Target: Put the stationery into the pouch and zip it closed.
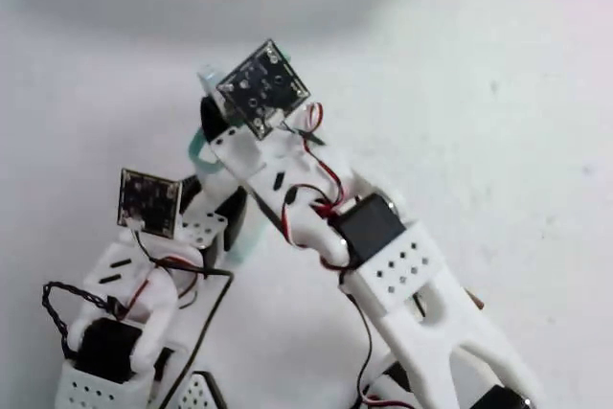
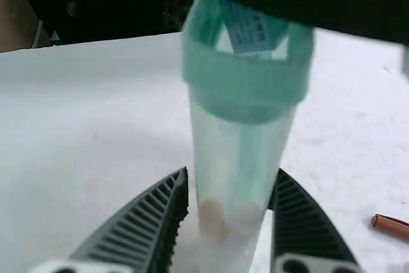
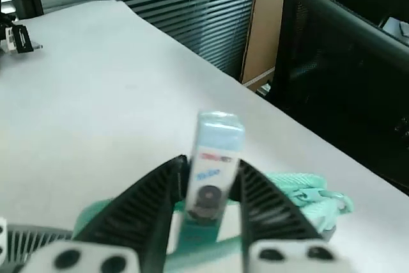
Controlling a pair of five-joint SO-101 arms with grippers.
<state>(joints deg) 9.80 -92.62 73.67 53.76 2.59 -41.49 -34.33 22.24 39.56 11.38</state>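
Left tool [image 2: 231,183] clamped on teal-rimmed pouch [image 2: 243,87], right tool [image 3: 211,165] stretched over it, pinching pale blue stationery piece [image 3: 218,135].

Two white robot arms are leaning in over a white tabletop [image 1: 498,93]. The right arm [image 1: 393,256] is slanting from the near right corner toward the centre, its wrist camera board [image 1: 263,89] hovering over a pale blue stationery item [image 1: 207,75] and a teal pouch [image 1: 199,147]. The left arm [image 1: 124,304] is sitting just beside it, its own camera board [image 1: 148,201] facing upward. Red wires [image 1: 321,155] and a black cable [image 1: 57,299] are trailing along the arms.
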